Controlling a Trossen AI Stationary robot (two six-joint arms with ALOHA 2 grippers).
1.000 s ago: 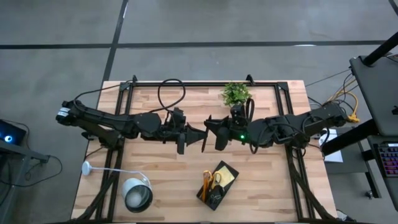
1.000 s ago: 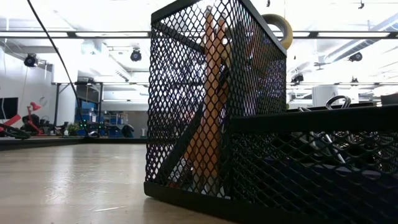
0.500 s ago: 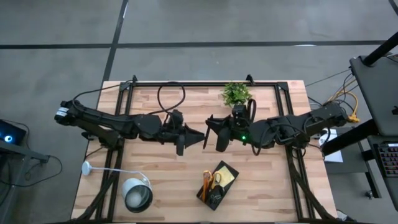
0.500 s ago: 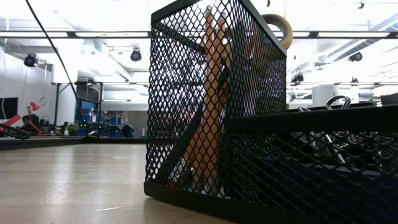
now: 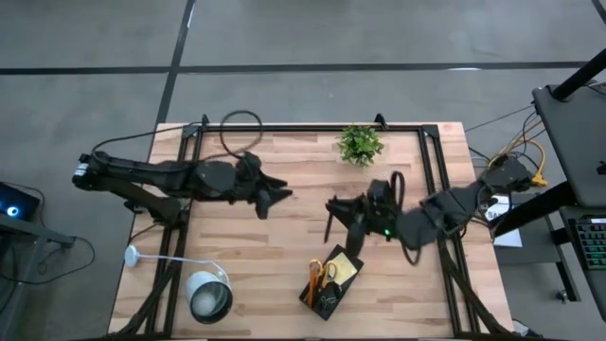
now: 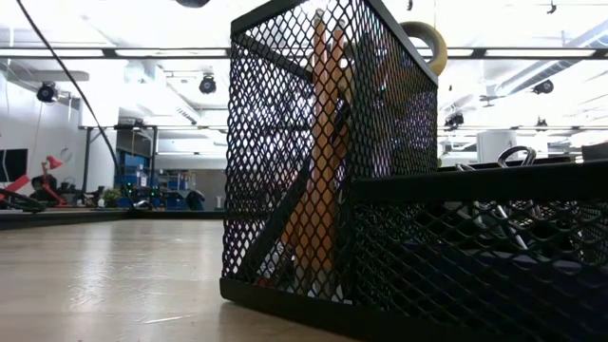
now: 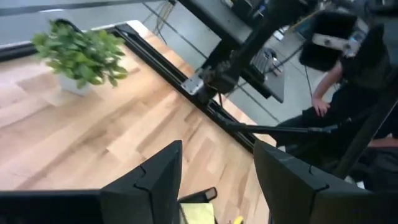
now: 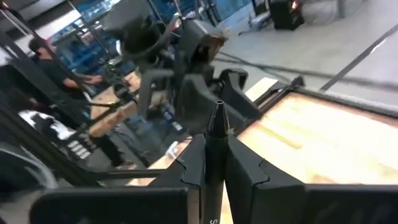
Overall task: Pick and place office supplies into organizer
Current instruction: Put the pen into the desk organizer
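Note:
The black mesh organizer (image 5: 331, 281) stands near the table's front edge. In it are orange pencils (image 6: 318, 142), yellow-handled scissors (image 5: 329, 272) and a yellow sticky-note pad (image 5: 346, 269). My right gripper (image 5: 339, 216) hovers just beyond the organizer's far side, shut on a black pen (image 8: 215, 146). My left gripper (image 5: 280, 196) is left of the table's middle, open (image 7: 217, 180) with nothing between its fingers. My right gripper pinches the black pen's shaft (image 8: 214, 163) between its two fingers. The pen runs across the fingers, and its pointed end (image 8: 217, 113) sticks out to the side. It is lifted clear of the table.
A small green potted plant (image 5: 359, 143) stands at the far edge. A round silver-white lamp (image 5: 209, 296) sits at the near left corner. A seated person (image 7: 348, 74) shows beyond the table's right side. Bare wood lies between the arms and left of the organizer.
The two grippers, which met tip to tip at the table's middle, have parted. My left gripper has drawn back toward the table's left and far edge. My right gripper has moved toward the near right, over the organizer's far side, carrying the pen.

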